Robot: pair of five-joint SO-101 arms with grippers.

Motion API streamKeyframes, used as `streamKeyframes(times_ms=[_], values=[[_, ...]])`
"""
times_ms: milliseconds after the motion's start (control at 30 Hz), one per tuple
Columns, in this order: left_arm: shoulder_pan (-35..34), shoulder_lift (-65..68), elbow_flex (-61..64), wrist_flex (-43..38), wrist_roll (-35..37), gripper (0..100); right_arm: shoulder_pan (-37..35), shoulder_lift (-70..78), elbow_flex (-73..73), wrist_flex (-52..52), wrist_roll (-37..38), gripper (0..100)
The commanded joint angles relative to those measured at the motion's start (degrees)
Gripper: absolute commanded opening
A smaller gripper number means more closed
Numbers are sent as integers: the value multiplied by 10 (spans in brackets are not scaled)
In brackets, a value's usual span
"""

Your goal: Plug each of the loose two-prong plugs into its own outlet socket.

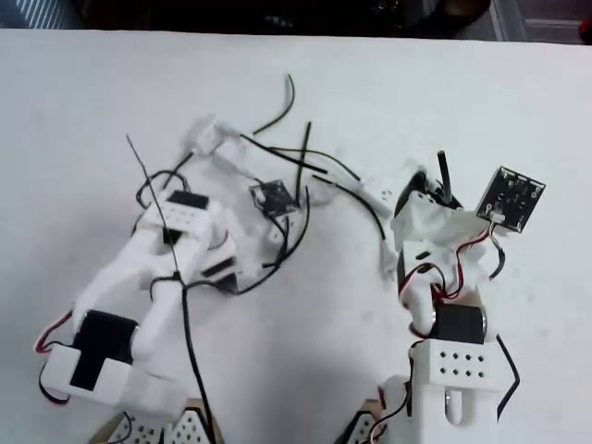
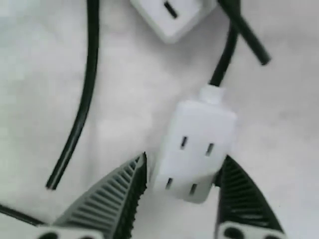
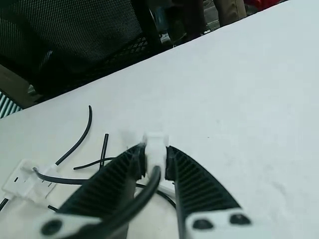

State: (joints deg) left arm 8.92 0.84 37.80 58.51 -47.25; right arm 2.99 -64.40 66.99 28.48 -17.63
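Left gripper (image 2: 183, 160): jaws open around a white outlet socket (image 2: 199, 134). The socket lies flat on the white table (image 2: 124, 99), slots facing up, with its black cord (image 2: 224, 59) running away from the gripper. A second socket (image 2: 172, 15) lies near it.

Right gripper (image 3: 154, 152): jaws clamped on a white two-prong plug (image 3: 154, 142), held above the table.

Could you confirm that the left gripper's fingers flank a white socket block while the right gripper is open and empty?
Not quite. The right wrist view shows the right gripper shut on a white plug with a black cord, not open and empty. The left gripper does flank the white socket block.
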Motion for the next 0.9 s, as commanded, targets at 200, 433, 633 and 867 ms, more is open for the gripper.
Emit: streamKeyframes(times_ms=[200, 433, 633, 867], values=[[117, -32, -6, 24, 199, 93, -3, -9, -5, -12, 2, 17], [136, -50, -35, 88, 251, 190, -3, -9, -5, -10, 2, 18], [103, -164, -55, 153, 244, 312, -3, -9, -5, -9, 2, 18], [33, -348, -49, 215, 208, 312, -31, -9, -6, -3, 3, 18]])
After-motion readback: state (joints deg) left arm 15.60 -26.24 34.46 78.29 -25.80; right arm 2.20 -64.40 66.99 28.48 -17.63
